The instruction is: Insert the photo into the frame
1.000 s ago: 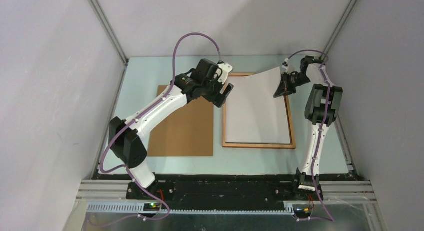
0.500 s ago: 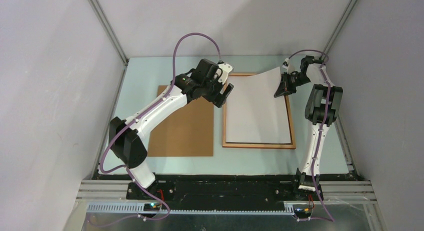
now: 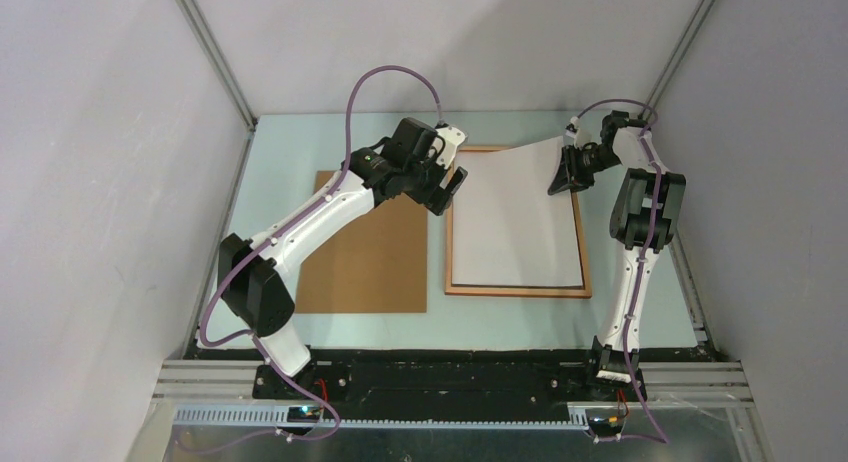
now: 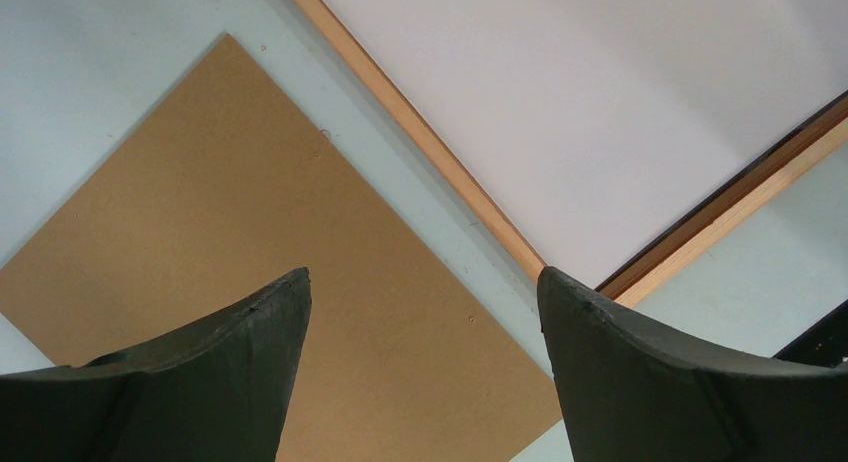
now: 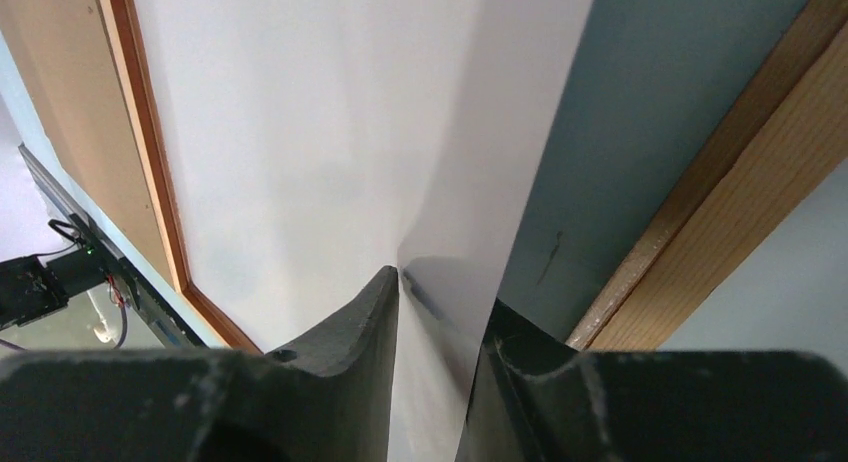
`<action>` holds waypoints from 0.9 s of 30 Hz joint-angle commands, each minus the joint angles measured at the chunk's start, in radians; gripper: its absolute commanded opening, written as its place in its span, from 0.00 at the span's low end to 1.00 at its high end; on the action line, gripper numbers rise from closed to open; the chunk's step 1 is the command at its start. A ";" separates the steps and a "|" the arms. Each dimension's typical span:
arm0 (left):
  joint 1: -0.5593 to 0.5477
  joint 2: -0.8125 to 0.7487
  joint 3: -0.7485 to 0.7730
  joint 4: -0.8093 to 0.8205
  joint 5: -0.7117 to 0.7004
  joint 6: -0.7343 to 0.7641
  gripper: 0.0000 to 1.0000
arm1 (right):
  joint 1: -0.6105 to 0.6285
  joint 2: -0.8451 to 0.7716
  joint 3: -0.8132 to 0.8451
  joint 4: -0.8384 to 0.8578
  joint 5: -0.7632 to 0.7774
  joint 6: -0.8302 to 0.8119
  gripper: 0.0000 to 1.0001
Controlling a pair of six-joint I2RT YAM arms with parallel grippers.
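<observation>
Broadly, the tabletop (image 3: pixel 640 312) carries a brown backing board (image 3: pixel 370 262) toward its left edge and the frame (image 3: pixel 515 291) toward its right. The photo (image 3: pixel 515 222) lies inside the frame, white side up, with its far right corner raised. The left fingers (image 4: pixel 250 332) hang wide and empty. The right fingers (image 5: pixel 350 322) stand narrowly apart around that corner; I cannot tell whether they grip it.

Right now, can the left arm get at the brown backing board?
Probably yes: the left pincer hangs open over the backing board, near its edge, with nothing lying between them.
</observation>
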 commanded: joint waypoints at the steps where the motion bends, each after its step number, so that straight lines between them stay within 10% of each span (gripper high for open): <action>1: 0.004 0.002 -0.015 0.016 -0.010 0.021 0.88 | 0.003 -0.050 0.001 0.016 0.021 0.002 0.34; 27: 0.005 -0.009 -0.023 0.016 -0.010 0.023 0.88 | -0.010 -0.091 -0.037 0.044 0.071 0.010 0.39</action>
